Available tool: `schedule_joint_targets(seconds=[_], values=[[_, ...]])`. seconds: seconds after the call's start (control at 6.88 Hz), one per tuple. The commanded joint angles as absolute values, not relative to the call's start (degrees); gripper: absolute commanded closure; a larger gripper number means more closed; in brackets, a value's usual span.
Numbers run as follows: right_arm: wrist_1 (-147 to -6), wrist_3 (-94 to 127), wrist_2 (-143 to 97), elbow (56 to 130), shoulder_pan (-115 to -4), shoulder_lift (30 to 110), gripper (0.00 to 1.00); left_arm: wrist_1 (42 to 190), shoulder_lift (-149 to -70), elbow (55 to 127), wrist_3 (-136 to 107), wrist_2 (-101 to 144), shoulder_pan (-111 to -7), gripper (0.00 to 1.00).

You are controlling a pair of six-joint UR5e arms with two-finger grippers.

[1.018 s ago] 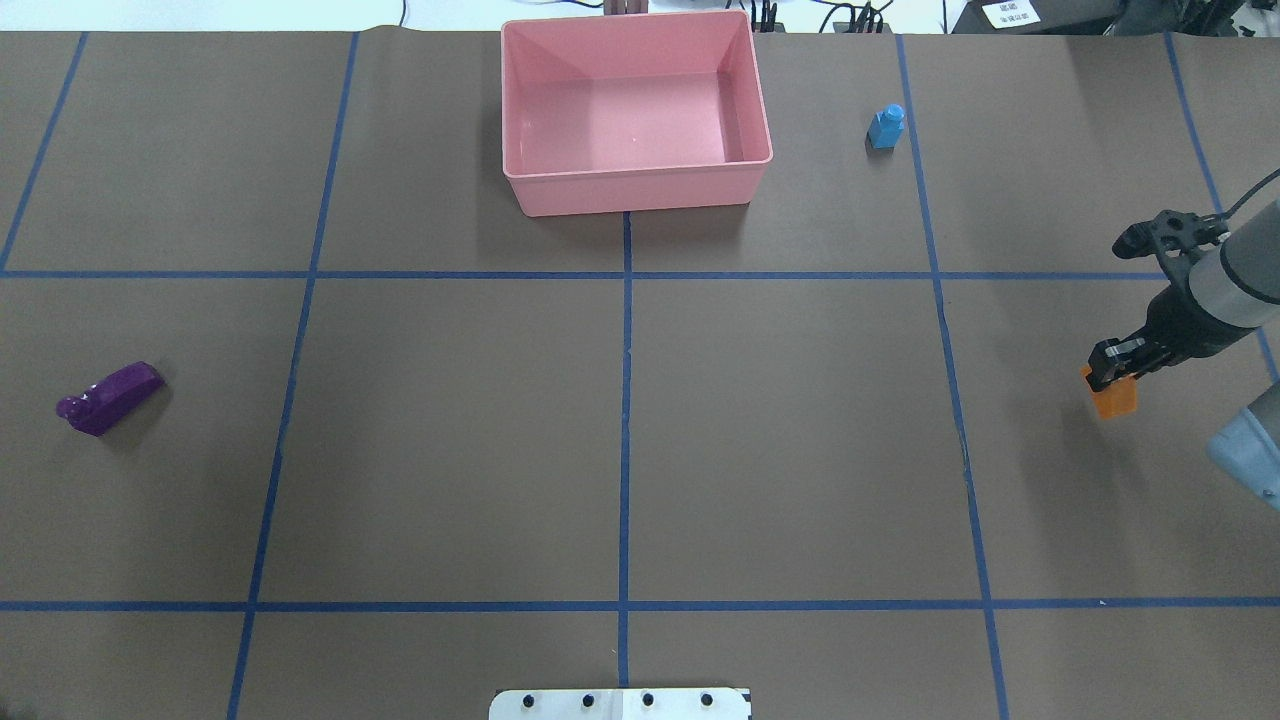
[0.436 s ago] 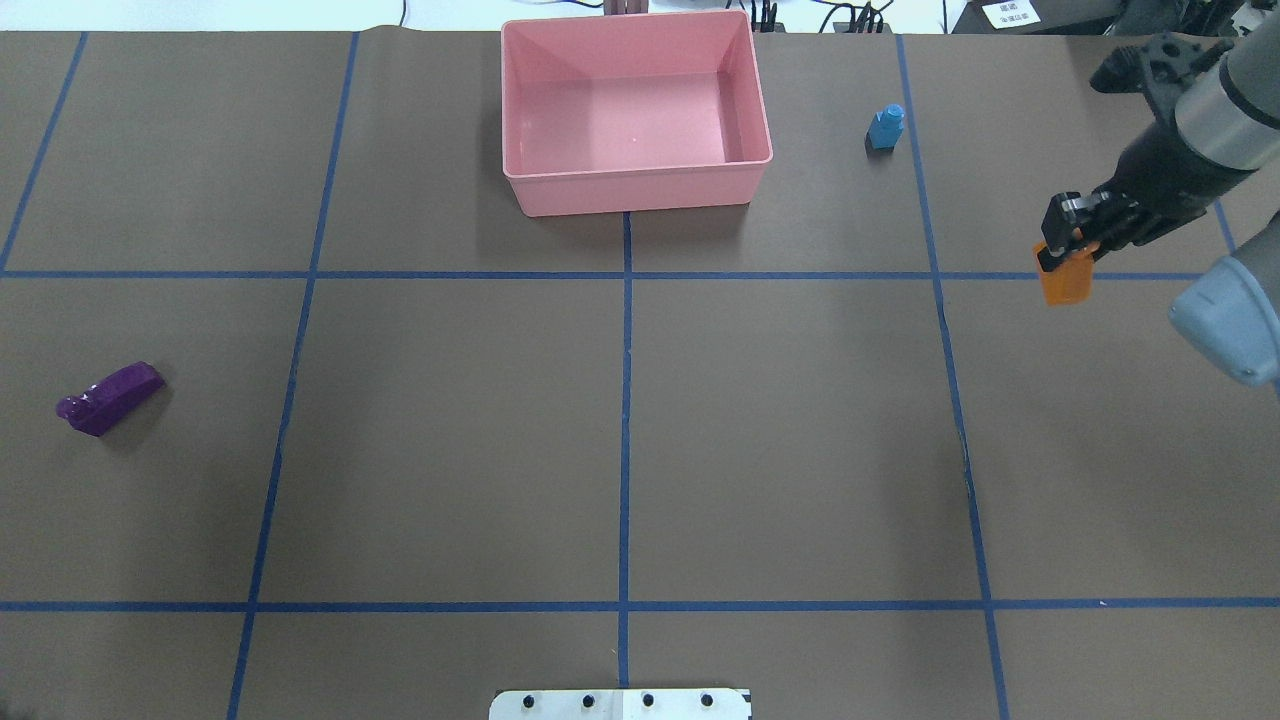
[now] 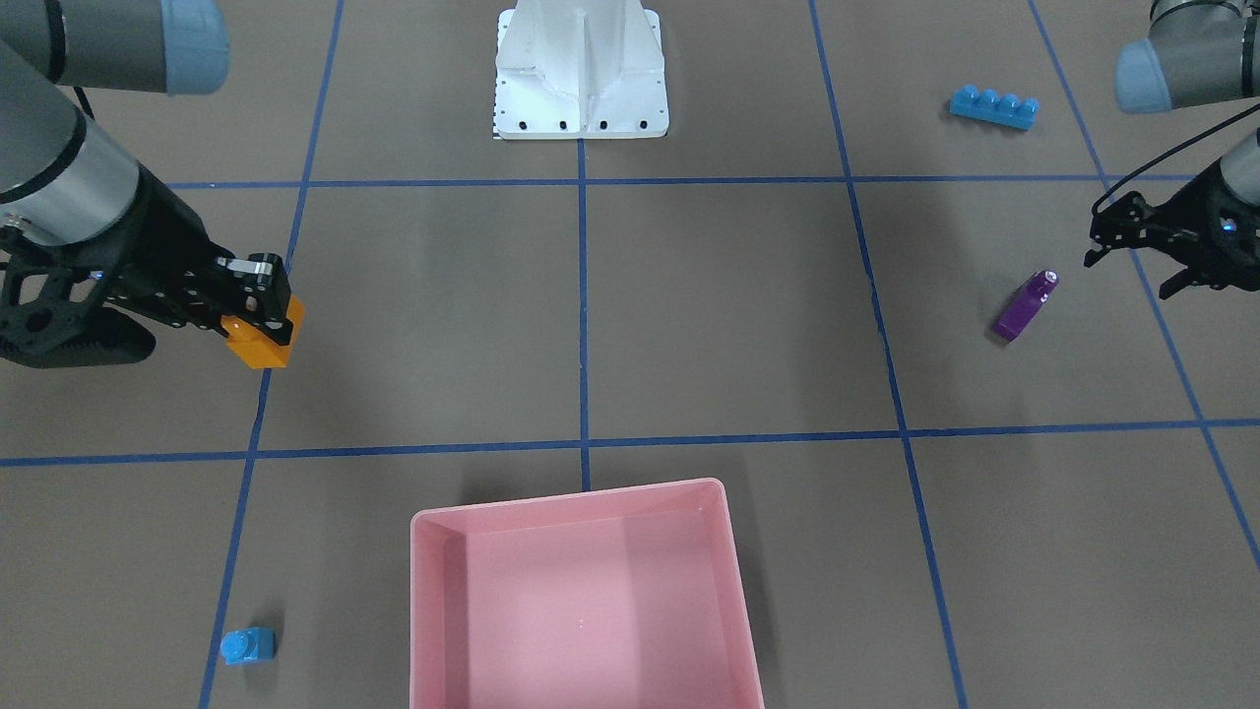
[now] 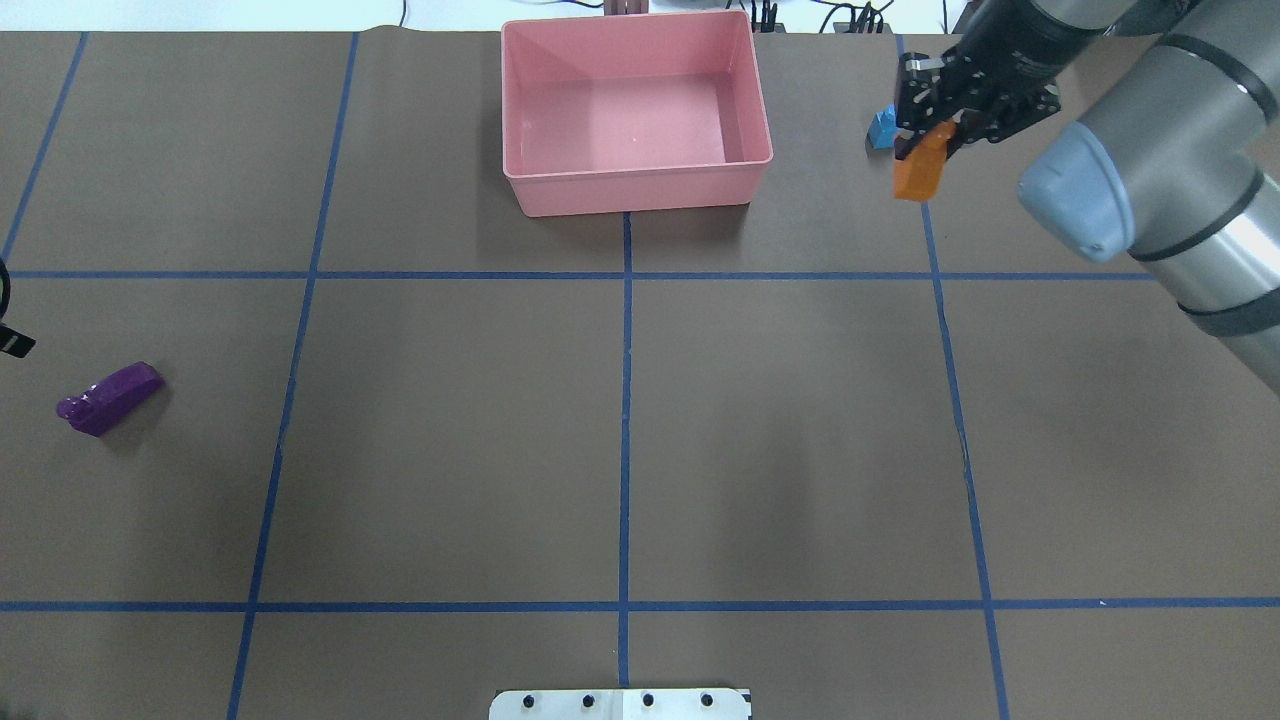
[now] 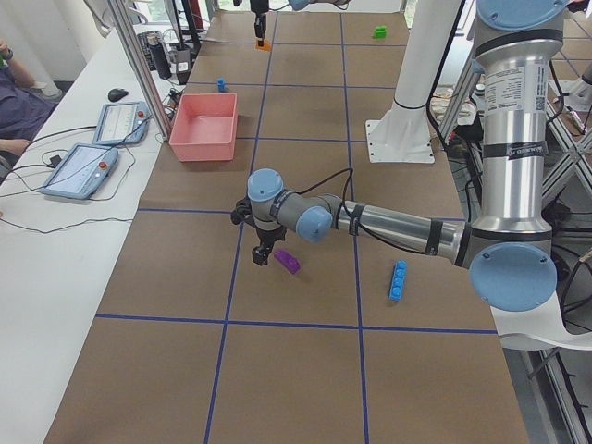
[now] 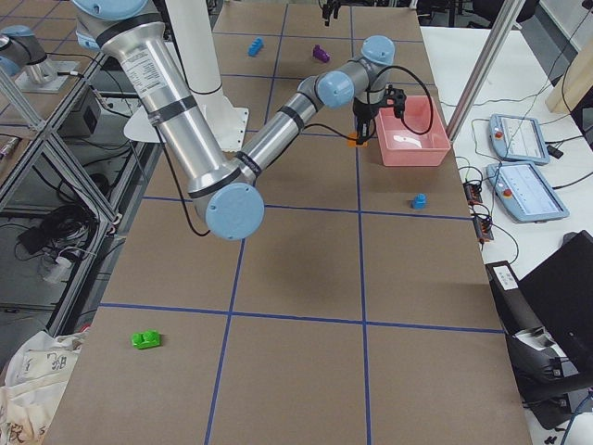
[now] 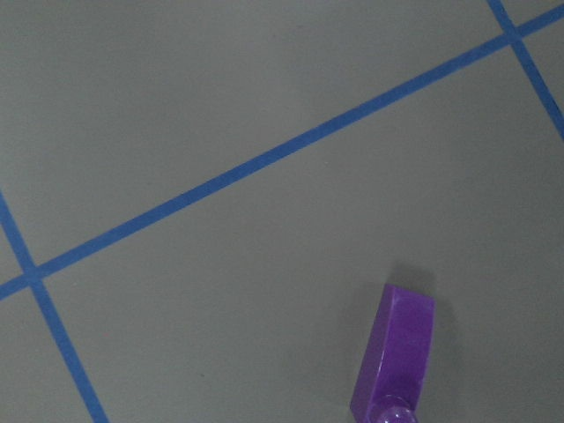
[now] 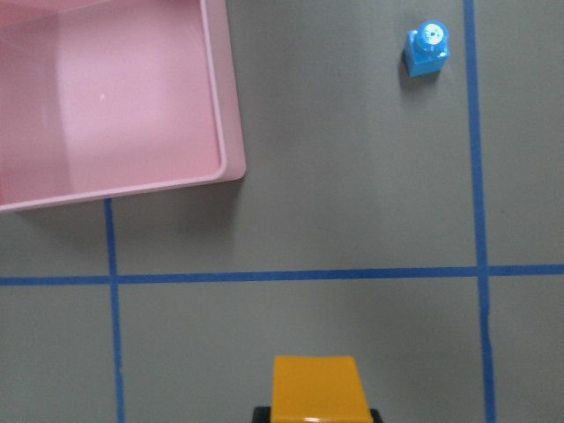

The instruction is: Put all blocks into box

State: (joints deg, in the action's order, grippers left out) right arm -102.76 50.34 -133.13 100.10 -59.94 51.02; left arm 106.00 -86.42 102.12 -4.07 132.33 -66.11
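Brown paper crossed by blue tape lines covers the table (image 4: 450,450). At its far left end, the left gripper (image 3: 1122,266) hovers well above the paper. Its fingers are spread apart with nothing between them, just beside the purple block (image 4: 110,397), which lies on the paper. On that same side, closer to the robot, rests the long blue block (image 3: 994,103), well apart from the purple one.

At mid-table, along the far edge, sits the pink box (image 4: 640,185). To its right, the small light-blue block (image 4: 880,130) stands stud up on the paper, near a tape line.

The right gripper (image 4: 925,140) is clamped on the orange block (image 4: 920,172). It grips the block by its upper part and holds it clear of the table. The wrist view shows the block on the robot's side of the box's right corner, outside the rim, with the light-blue block beyond it.

Far out at the table's right end, the green block (image 6: 145,339) lies alone, well apart from everything else.
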Motion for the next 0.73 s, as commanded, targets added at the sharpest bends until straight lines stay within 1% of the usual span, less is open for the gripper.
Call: schedule_joint_targets(seconds=[0.0,0.15,0.29,0.44,0.58], values=[[-101.61,54.31,-131.15,88.99,-57.75,39.16,1.00,106.17,-86.40,101.60,-4.48,130.18,-61.72,0.00],[-96.55,55.88,-129.04,83.64,-56.87,36.76,1.00,106.43,-86.66,101.51,-7.70,129.82,-59.79,0.00],[-88.15,57.03,-125.37,77.84,-55.65,35.09,1.00,108.35,-86.66,100.82,-9.47,129.03,-57.76,0.00],[-83.63,59.83,-123.07,72.74,-54.76,32.20,1.00,111.41,-86.75,98.72,-10.62,127.11,-57.05,0.00],[-81.93,60.55,-121.22,69.64,-53.54,30.17,1.00,114.06,-87.01,96.53,-12.03,127.00,-56.08,0.00]])
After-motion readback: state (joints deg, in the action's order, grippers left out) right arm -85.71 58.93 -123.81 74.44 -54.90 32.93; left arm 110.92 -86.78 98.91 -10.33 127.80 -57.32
